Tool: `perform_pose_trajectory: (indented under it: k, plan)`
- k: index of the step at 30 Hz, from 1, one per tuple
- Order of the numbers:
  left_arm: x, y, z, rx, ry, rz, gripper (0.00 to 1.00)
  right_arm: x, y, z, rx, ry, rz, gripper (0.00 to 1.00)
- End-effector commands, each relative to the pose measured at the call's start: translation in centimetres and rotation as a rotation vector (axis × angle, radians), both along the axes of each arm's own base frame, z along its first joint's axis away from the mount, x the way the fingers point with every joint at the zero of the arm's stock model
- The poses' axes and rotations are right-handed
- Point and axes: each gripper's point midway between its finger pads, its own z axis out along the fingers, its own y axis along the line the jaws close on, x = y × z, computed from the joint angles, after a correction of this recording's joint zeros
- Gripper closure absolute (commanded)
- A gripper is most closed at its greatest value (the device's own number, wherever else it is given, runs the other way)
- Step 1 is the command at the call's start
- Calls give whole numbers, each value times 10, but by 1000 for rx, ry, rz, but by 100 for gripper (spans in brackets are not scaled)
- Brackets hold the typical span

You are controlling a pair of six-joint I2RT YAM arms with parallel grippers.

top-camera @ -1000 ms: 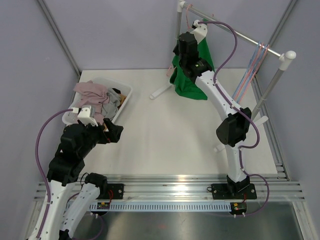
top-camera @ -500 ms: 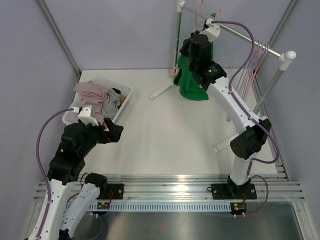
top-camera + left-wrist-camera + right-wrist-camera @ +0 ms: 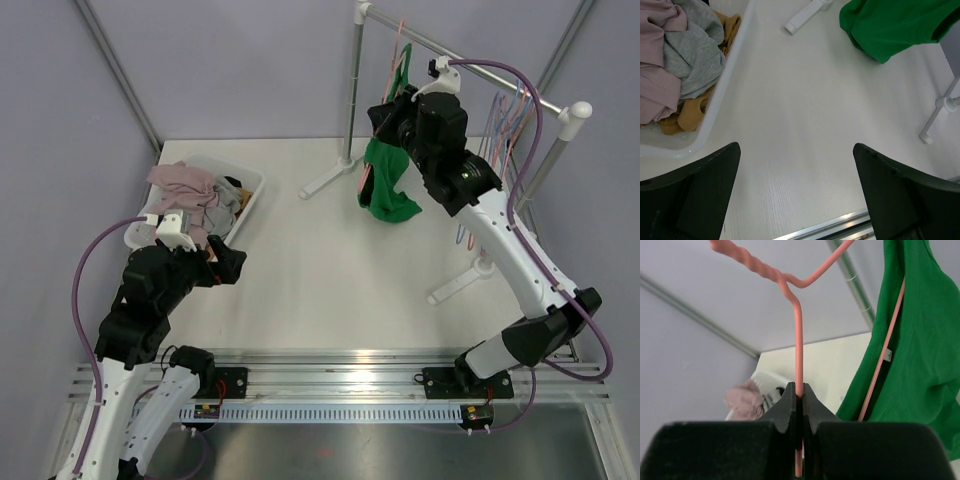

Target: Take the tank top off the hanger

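A green tank top [image 3: 385, 182] hangs on a pink wire hanger [image 3: 399, 62], held in the air in front of the clothes rail. My right gripper [image 3: 395, 108] is shut on the hanger's wire [image 3: 799, 370]; the tank top [image 3: 917, 365] hangs to its right in the right wrist view. My left gripper [image 3: 232, 266] is open and empty, high over the table beside the white bin. In the left wrist view its two dark fingers [image 3: 705, 175] frame bare table, and the tank top [image 3: 890, 25] shows at the top right.
A white bin [image 3: 245, 190] of pink, grey and tan clothes [image 3: 190, 195] stands at the left. The metal clothes rail [image 3: 470, 62] with more hangers [image 3: 510, 110] runs at the back right on white feet [image 3: 325, 183].
My right arm has pulled the hanger with the green tank top off the rail, out toward the front right and higher. The left arm has not moved.
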Motion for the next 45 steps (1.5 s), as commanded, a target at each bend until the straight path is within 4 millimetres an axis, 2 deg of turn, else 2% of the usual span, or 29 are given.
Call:
perform_pose_trajectory:
  k: [1,2,3,5,6,7,8,10,12,16,17,20,21,23,25,26,30,32,36,39,42,45]
  plan:
    - [5,-2,16,-9,-70,-8,1,-54,15,35,32,-52,217,100]
    - [6,-3,20,-13,-83,-15,1,-62,17,34,22,-48,253,100]
    - [5,-4,23,-16,-91,-24,1,-73,24,24,7,-14,317,100]
    - [5,-7,35,-31,-129,-38,1,-92,26,23,-9,-5,389,100]
    - [3,-12,40,-47,-137,-64,1,-104,32,12,-20,27,461,100]
    - [2,-15,45,-59,-148,-84,1,-116,32,14,-23,23,497,100]
    - [1,-19,57,-82,-176,-101,1,-124,32,8,-41,41,529,100]
    - [2,-28,66,-122,-167,-134,1,-144,34,3,-47,50,603,100]
    - [5,-37,84,-157,-187,-172,1,-164,36,-6,-52,71,687,100]
    - [16,-54,112,-231,-216,-221,1,-195,36,-22,-22,110,783,100]
    - [18,-59,117,-243,-221,-236,1,-197,37,-35,-20,130,795,100]
    - [26,-80,130,-289,-232,-298,1,-216,35,-36,3,108,850,100]
    - [24,-91,136,-300,-240,-331,1,-226,34,-45,11,115,876,100]
    - [33,-106,134,-296,-226,-355,1,-232,34,-57,28,107,898,100]
    - [35,-120,136,-286,-226,-380,1,-245,30,-53,48,63,923,100]
    - [42,-128,130,-275,-206,-385,1,-247,30,-60,56,56,930,100]
    - [45,-153,123,-251,-202,-424,1,-262,26,-65,65,62,959,100]
    - [48,-162,122,-240,-205,-431,2,-267,25,-70,69,73,969,100]
    - [55,-185,108,-204,-181,-441,8,-276,22,-68,96,65,986,100]
    - [61,-193,107,-177,-191,-422,11,-285,21,-69,111,68,1016,100]
    - [67,-196,102,-157,-189,-402,21,-289,19,-71,111,68,1015,100]
    - [74,-197,98,-136,-189,-386,40,-294,17,-71,113,60,1024,100]
